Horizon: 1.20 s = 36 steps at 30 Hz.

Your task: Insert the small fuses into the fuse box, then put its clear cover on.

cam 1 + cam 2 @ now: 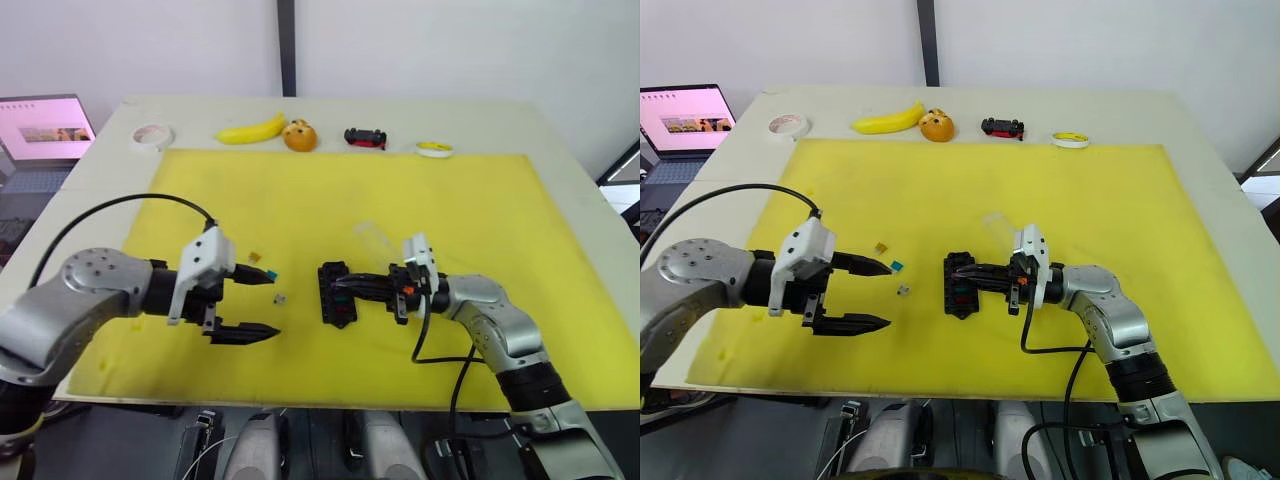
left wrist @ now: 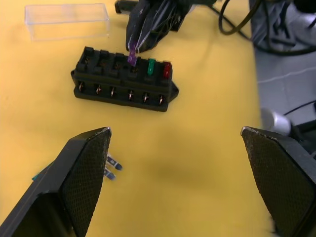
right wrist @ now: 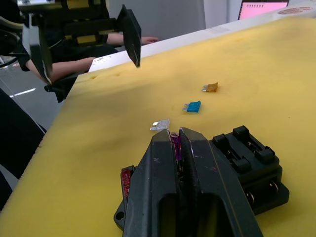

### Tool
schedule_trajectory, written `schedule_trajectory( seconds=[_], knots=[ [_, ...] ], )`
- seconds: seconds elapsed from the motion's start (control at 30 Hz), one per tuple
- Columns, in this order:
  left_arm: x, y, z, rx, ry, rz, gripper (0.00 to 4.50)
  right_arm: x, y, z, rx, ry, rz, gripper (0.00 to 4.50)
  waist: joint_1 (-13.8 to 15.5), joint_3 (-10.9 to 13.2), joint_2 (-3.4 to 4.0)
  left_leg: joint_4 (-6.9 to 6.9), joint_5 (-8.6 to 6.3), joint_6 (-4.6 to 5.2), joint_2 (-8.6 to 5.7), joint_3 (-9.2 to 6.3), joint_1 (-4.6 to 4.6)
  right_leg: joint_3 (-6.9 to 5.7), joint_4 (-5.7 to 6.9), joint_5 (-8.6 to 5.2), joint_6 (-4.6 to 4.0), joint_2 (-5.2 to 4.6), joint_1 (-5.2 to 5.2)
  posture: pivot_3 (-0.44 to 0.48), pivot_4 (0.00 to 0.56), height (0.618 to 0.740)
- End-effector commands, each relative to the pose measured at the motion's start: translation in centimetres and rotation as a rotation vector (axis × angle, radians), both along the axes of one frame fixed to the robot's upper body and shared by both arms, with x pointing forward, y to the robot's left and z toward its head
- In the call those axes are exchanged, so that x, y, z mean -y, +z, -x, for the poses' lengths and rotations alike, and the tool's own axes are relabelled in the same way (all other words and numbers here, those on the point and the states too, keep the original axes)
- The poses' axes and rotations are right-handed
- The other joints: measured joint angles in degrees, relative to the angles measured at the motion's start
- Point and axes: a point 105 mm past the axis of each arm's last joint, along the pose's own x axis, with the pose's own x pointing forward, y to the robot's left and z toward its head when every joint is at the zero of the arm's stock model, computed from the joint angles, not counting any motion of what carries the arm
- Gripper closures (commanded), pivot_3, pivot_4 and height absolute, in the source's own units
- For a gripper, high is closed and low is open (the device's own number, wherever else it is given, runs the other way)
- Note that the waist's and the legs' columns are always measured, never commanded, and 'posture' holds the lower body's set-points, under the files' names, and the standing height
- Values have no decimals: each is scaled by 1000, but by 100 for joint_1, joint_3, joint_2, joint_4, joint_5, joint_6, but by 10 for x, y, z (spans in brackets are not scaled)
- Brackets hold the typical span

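Observation:
The black fuse box [image 1: 337, 296] lies in the middle of the yellow mat [image 1: 460, 200]. A green fuse [image 2: 151, 66] and a red fuse [image 2: 167, 69] stand in its end slots. My right gripper [image 1: 350, 284] is shut on a purple fuse [image 2: 132, 57], holding it at the slot beside the green one. My left gripper [image 1: 273, 304] hovers open to the left of the box, holding nothing. Three loose fuses lie between it and the box: brown [image 1: 256, 257], teal [image 1: 271, 273] and grey-white [image 1: 280, 297]. The clear cover [image 1: 375, 238] rests just behind the box.
Along the mat's far edge lie a tape roll [image 1: 153, 135], a banana [image 1: 252, 130], an orange [image 1: 300, 135], a black-and-red toy car [image 1: 365, 137] and a small yellow disc [image 1: 434, 148]. An open laptop [image 1: 45, 125] stands at the far left.

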Motion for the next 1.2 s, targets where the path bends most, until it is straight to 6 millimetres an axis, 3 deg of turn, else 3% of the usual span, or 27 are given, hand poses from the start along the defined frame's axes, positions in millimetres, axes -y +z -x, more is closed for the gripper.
schedule_trajectory(
  seconds=[0.03,1.2],
  knots=[
    [2,4,-3,64,-17,-9,64,0,9,-1,31,1,-27,4500,2,0,0,0,0,0,0,0,0,0,0,0,0,0,0,0,150,737],
    [10,6,-8,102,-21,13,64,-2,-11,-1,4,13,8,4500,2,-1,-1,1,0,0,0,0,13,1,12,0,0,-1,7,0,150,737]
  ],
)
